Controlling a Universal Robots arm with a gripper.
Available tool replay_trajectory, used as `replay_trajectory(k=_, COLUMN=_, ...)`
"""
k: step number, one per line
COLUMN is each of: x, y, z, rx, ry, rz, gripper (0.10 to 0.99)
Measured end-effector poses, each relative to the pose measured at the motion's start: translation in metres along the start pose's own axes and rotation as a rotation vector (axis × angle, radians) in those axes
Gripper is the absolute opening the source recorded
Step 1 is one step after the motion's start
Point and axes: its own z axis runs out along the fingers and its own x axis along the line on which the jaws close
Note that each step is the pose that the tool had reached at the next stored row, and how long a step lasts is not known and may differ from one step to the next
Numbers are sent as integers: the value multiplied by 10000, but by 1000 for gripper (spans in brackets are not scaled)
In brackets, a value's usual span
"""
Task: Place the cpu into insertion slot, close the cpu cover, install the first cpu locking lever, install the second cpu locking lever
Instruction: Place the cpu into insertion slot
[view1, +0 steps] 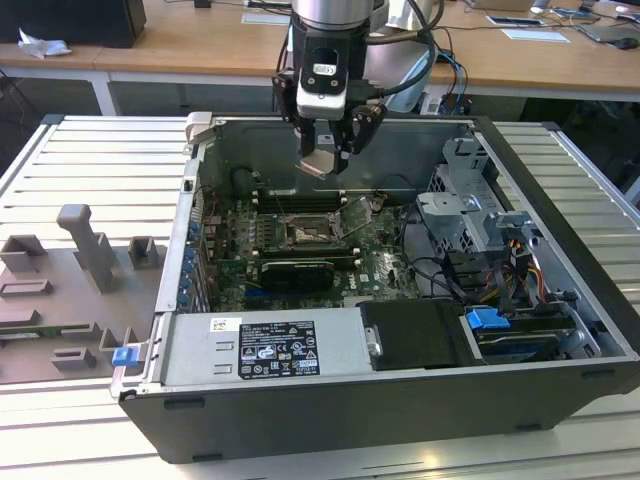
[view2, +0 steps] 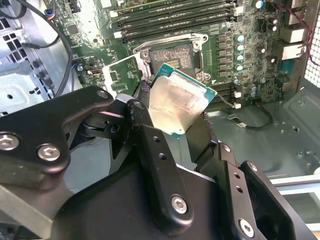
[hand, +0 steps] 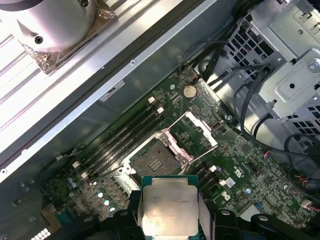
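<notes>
Gripper: black jaws are pinching the flat, square, silvery-beige cpu.
Socket: dark, silver-rimmed square insertion slot is lying uncovered below.

White label, print illegible

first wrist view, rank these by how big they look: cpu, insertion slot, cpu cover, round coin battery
1. cpu, though it is nearest the camera
2. insertion slot and cpu cover, about alike
3. coin battery
</notes>
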Motion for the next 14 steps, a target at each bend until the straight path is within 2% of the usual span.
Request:
replay_trajectory(k=8, x=3, y=-4, z=18, rx=-9, ry=-31, rz=375, gripper=533)
replay_trajectory(k=14, x=4, y=-9, z=62, rx=-19, ry=-91, rz=1095, gripper=533)
